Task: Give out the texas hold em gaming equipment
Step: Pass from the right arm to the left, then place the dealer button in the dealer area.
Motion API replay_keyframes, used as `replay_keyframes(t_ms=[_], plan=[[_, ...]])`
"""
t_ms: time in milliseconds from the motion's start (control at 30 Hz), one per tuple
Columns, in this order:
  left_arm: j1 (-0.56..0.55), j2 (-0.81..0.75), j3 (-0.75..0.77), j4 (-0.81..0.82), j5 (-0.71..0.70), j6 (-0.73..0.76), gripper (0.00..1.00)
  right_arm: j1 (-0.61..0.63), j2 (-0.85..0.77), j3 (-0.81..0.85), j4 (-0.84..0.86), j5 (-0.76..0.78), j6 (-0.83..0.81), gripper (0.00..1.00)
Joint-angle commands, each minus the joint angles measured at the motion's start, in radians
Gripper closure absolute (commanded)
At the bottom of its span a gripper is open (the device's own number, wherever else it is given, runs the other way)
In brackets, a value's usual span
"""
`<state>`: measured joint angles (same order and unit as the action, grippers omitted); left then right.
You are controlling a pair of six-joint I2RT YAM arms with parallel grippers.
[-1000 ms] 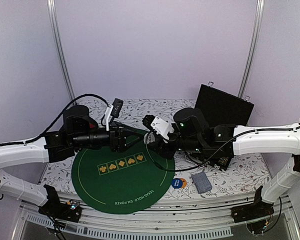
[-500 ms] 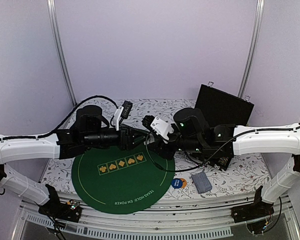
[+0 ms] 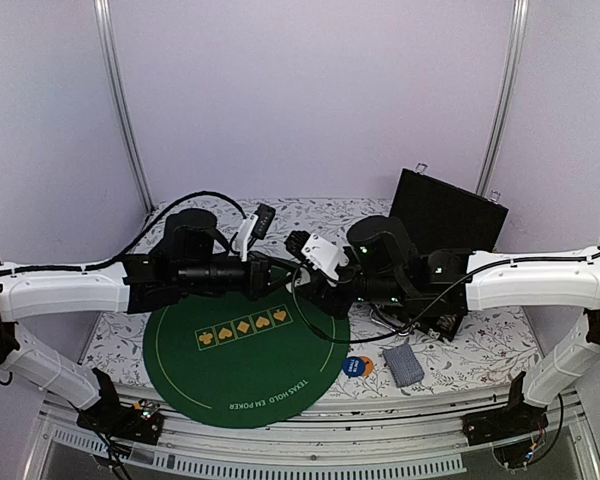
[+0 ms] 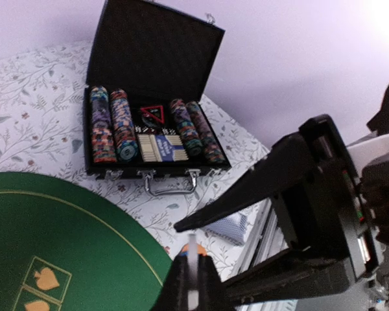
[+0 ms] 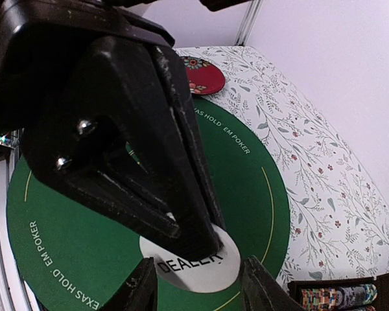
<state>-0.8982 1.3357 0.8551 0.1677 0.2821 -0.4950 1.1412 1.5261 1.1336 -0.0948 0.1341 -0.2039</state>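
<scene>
Left tool [image 3: 286,272] beside right tool [image 3: 310,289], above mat [image 3: 230,385]

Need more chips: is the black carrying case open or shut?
Open. The black carrying case has its lid raised, with rows of striped poker chips showing inside.

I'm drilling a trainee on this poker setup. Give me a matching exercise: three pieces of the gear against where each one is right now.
Things: 1 poker chips; 2 DEALER button; 3 card deck.
Places: A flat on the floral cloth by the blue button; B in rows inside the open black case; C held in the air over the green mat.
Pairs: 1-B, 2-C, 3-A.
</scene>
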Motion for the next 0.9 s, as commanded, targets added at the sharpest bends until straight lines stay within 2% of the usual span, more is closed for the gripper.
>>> replay_keyframes(t_ms=[0,33,67,167,267,367,500,700,867], plan=[[0.000,0.001,0.028,-0.043,-0.003,0.022,1.00,0.008,-0.022,0.002,-0.004,0.021,-0.005,0.75],[0.003,-0.010,0.022,-0.044,-0.018,0.018,1.00,0.009,-0.023,-0.001,-0.005,0.036,-0.005,0.67],[0.010,-0.022,0.013,-0.049,-0.056,0.001,1.00,0.008,-0.027,-0.008,-0.007,0.053,0.000,0.51],[0.094,-0.064,-0.048,-0.050,-0.117,-0.061,1.00,0.009,-0.043,-0.035,-0.002,0.123,0.010,0.24],[0.244,-0.094,-0.157,-0.006,-0.120,-0.138,1.00,0.007,-0.055,-0.049,-0.011,0.163,0.017,0.09],[0.372,-0.088,-0.250,0.054,-0.119,-0.169,1.00,0.007,-0.069,-0.060,-0.023,0.164,0.041,0.04],[0.508,0.031,-0.282,0.134,-0.066,-0.203,1.00,0.007,-0.072,-0.070,-0.037,0.160,0.062,0.03],[0.552,0.315,-0.156,0.171,0.022,-0.185,1.00,-0.018,-0.066,-0.061,-0.094,0.122,0.100,0.00],[0.559,0.475,-0.059,0.194,0.103,-0.207,1.00,-0.091,-0.044,-0.007,-0.242,-0.052,0.177,0.00]])
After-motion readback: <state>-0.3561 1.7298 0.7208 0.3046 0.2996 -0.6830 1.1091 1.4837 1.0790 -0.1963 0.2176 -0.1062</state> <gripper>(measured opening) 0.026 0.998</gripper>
